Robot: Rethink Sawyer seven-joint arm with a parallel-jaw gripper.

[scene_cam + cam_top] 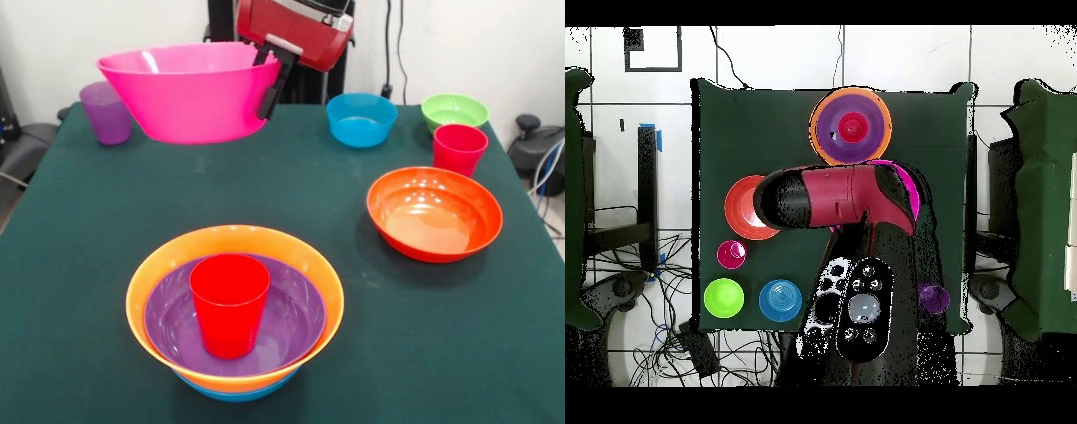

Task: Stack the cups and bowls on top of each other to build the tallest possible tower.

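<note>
1. nearest the camera in the front view, at about 6 o'clock on the dark green table (79,265), stands the tower (235,318): a blue bowl (231,392) at the bottom, only its lower edge showing, an orange bowl (168,256) nested in it, a purple bowl (291,322) inside that, and a red cup (229,302) upright in the middle.
2. at about 3 o'clock, well apart from the tower, a red-orange bowl (434,212) sits open side up on the cloth.
3. just beyond it, a second red cup (460,147) stands upright, near the rim of the red-orange bowl.
4. toward 1 o'clock, at the far edge, a green bowl (455,111) and beside it a smaller blue bowl (361,118) both rest upright.
5. at about 11 o'clock, a translucent purple cup (106,112) stands by the far corner.
6. the large pink bowl (190,93) hangs clear above the table between the purple cup and the smaller blue bowl, slightly tilted; the gripper (274,79) has its black fingers clamped over the bowl's rim on the side toward 3 o'clock.
7. the overhead view shows the red and black arm (840,195) covering most of the pink bowl.
8. the room has a pale wall behind the table, a white tiled floor (905,55), and loose cables (665,310) beside the table.
</note>
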